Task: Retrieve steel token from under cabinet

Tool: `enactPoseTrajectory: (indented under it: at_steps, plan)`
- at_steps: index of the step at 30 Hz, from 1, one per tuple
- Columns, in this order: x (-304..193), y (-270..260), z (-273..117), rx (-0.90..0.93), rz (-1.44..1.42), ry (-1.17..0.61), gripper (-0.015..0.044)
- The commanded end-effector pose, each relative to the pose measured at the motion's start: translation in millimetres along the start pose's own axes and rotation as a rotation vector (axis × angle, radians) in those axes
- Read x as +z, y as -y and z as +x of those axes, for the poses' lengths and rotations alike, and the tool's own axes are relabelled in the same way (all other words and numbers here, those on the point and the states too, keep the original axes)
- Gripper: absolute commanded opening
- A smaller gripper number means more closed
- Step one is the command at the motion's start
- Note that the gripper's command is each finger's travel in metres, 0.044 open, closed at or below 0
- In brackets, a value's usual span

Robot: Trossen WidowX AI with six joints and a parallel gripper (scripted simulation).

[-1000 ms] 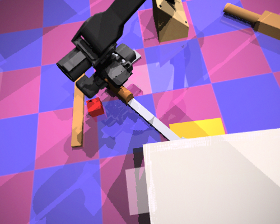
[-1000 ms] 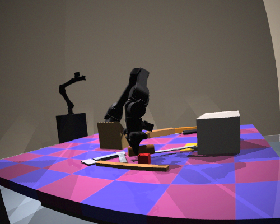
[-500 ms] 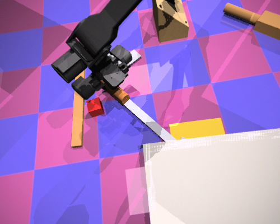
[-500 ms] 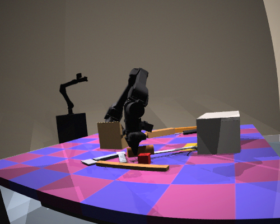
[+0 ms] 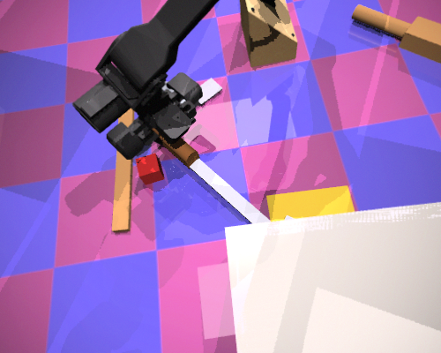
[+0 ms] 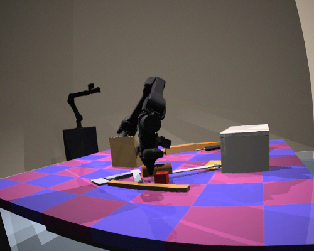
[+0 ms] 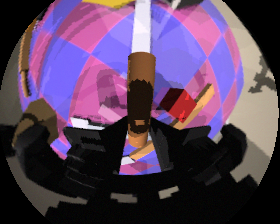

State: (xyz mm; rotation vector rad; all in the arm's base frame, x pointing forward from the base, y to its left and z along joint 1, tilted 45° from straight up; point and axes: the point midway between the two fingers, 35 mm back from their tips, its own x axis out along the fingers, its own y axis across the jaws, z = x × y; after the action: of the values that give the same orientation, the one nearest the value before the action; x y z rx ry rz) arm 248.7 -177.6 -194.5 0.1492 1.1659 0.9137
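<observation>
My gripper (image 5: 160, 133) (image 6: 151, 172) (image 7: 138, 118) is shut on the brown handle (image 5: 187, 152) (image 6: 166, 169) (image 7: 141, 67) of a long flat tool, low over the table. Its pale steel blade (image 5: 225, 187) (image 6: 191, 169) (image 7: 142, 25) points to the white cabinet (image 5: 353, 274) (image 6: 245, 154). In the top view the blade's far end passes behind the cabinet's top edge. The yellow marked area (image 5: 309, 200) (image 6: 213, 163) (image 7: 102, 2) lies beside the blade, partly hidden by the cabinet in the top view. I cannot make out the token. A small pale bit shows at the cabinet edge, too small to identify.
A red cube (image 5: 150, 169) (image 6: 161, 177) (image 7: 185, 105) lies close to the handle, beside a wooden strip (image 5: 123, 190) (image 6: 147, 186). A pale flat piece (image 5: 211, 90) (image 6: 100, 181) lies behind the gripper. A wooden block (image 5: 271, 50) (image 6: 122, 152) and a wooden-handled object (image 5: 379, 19) stand farther off.
</observation>
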Motion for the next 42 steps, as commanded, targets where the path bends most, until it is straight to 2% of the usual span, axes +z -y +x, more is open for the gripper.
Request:
enactPoseTrajectory:
  at_steps: [1,27,34,35,39,42]
  plan:
    - [-1,6,-4,-0.011,-0.004,0.008,0.0]
    - [-7,17,5,-0.011,-0.005,0.008,0.0]
    - [-8,15,5,-0.002,-0.005,-0.004,0.0184]
    - [-8,15,5,-0.002,-0.006,-0.005,0.02]
    - [-8,15,5,-0.003,-0.005,-0.006,0.02]
    - [-8,15,5,-0.01,-0.005,0.006,0.027]
